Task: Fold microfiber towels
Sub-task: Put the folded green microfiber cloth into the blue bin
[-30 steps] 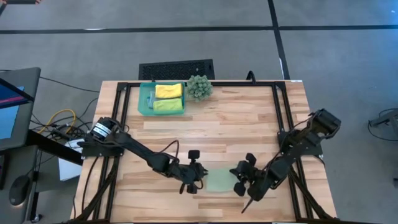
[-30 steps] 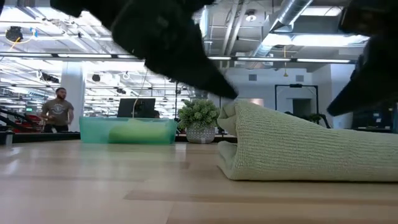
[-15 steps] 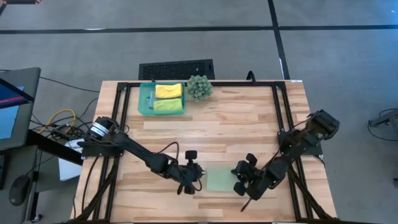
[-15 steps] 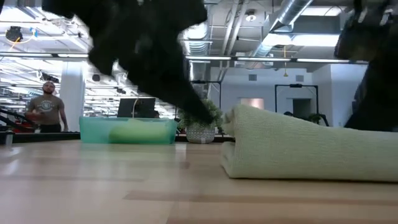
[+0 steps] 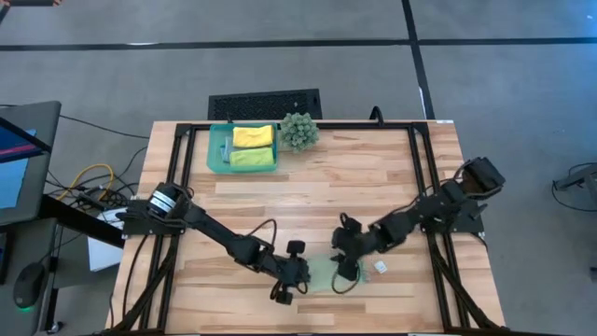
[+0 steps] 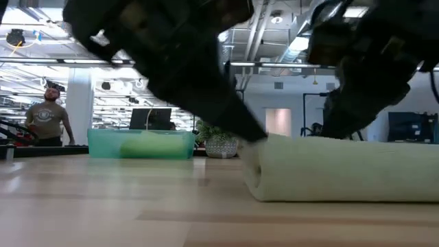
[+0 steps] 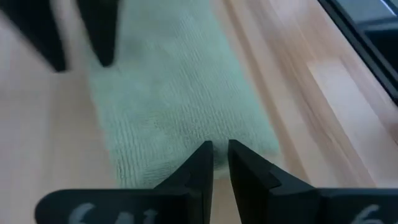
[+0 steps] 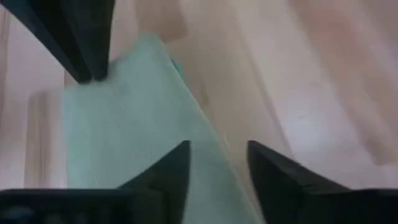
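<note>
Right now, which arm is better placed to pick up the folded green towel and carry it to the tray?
Probably the left. The left gripper sits nearly shut at the pale green towel, on the side of the tray. The right gripper is open above the towel.

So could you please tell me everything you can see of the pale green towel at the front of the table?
The pale sage towel is soft, ribbed microfiber, folded into a narrow flat strip with a rounded fold along one side. It lies on the wooden table near the front edge, between both hands. The left hand, nearly closed, is at its end; the right hand hovers open above it.
</note>
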### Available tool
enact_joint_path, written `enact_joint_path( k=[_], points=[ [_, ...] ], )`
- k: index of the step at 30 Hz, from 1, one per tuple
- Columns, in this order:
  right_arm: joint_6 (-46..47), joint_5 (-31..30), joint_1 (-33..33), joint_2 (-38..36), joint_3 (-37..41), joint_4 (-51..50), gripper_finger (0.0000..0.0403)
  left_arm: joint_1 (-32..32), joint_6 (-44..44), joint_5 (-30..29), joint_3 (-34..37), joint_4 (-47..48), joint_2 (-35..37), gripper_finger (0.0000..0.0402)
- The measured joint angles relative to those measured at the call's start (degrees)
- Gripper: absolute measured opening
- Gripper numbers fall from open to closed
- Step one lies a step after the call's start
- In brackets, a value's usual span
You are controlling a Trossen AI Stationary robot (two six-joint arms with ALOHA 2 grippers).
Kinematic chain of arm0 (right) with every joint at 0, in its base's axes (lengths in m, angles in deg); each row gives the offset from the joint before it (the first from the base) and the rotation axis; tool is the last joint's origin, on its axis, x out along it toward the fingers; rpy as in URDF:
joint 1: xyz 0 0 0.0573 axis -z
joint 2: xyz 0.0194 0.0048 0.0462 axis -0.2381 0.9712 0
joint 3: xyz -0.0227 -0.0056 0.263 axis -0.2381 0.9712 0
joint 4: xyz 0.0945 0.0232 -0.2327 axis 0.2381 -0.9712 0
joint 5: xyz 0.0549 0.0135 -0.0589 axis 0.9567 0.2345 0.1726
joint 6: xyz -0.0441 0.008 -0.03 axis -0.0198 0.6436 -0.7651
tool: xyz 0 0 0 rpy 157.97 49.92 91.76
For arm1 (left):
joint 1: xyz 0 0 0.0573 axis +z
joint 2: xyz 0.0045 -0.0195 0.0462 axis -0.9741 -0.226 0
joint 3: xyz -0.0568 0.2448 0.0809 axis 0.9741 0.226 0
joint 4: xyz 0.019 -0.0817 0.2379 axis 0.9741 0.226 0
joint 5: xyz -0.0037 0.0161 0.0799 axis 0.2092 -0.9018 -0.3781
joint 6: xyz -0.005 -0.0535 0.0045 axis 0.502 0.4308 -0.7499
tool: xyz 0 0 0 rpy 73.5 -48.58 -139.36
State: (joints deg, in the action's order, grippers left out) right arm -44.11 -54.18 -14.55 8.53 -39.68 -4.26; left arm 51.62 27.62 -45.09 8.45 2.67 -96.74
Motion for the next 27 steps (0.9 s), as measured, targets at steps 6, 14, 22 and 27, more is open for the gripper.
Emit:
enact_joint_path(
  k=[6,14,22,27],
  points=[
    [-7.9,15.2,7.4,2.2,0.0,1.6,0.0279,-0.2,0.0,1.4,0.0,0.4,-2.7,0.0041],
    [-11.1,23.5,7.9,5.9,-0.2,4.8,0.0303,-0.2,0.4,0.8,-1.3,2.5,-2.6,0.0041],
    [-11.2,20.3,5.2,8.9,-0.5,5.3,0.0247,-2.6,5.1,-17.2,-14.5,32.4,-2.6,0.0041],
    [-11.6,15.9,3.0,9.5,-0.5,5.3,0.016,-7.9,10.7,-26.3,-21.3,46.9,-2.4,0.0041]
  ],
)
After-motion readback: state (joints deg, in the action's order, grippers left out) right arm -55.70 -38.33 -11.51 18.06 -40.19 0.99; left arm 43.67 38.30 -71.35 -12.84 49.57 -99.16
